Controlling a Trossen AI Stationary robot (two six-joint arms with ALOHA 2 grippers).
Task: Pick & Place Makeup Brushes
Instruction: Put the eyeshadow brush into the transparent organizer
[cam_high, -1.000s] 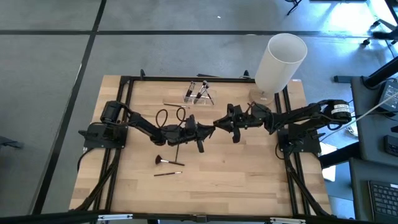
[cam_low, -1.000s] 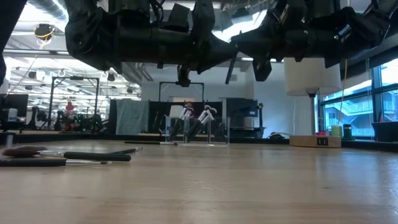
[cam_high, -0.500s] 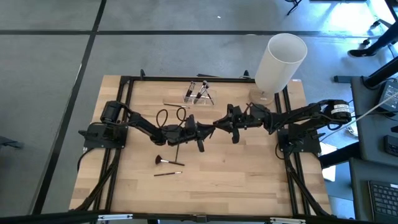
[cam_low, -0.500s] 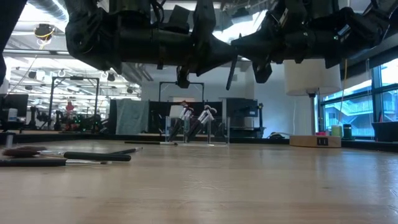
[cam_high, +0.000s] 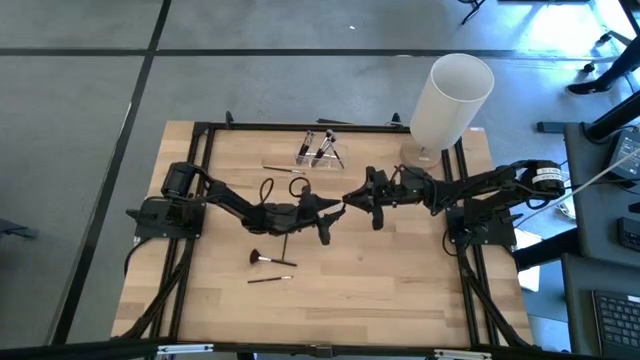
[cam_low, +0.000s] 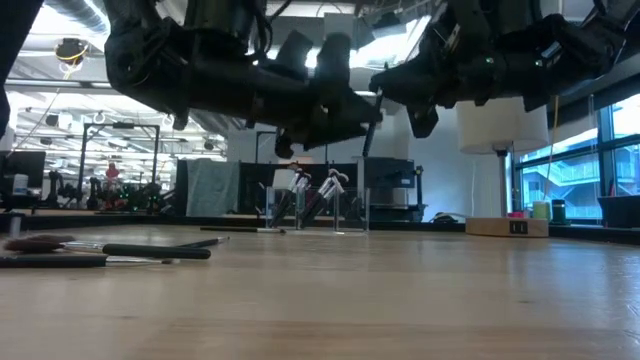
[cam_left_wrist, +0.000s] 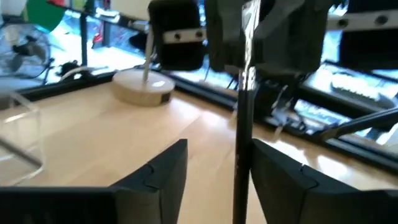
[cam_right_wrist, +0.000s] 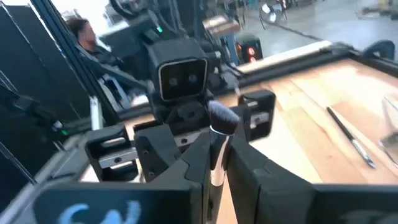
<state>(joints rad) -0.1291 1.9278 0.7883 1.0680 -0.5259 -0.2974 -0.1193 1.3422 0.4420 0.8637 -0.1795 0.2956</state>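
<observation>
Brush (cam_right_wrist: 219, 134) upright, pinched in right gripper (cam_right_wrist: 214, 168) above table (cam_high: 400, 270) centre, left gripper (cam_left_wrist: 214, 165) facing it, fingers parted around handle, holder (cam_high: 318, 148) with brushes behind, no legible writing.

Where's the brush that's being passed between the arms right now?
In the high view, mid-table: the brush is clamped in the right gripper, with the open left gripper beside it.

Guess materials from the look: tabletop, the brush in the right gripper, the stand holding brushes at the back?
Tabletop: pale wood planks, matte; grain and board seams show. Brush held by the right gripper: shiny, silvery ferrule, probably metal; soft dark bristles, fibre type unclear. Stand: clear, likely acrylic; the room shows through its walls.
</observation>
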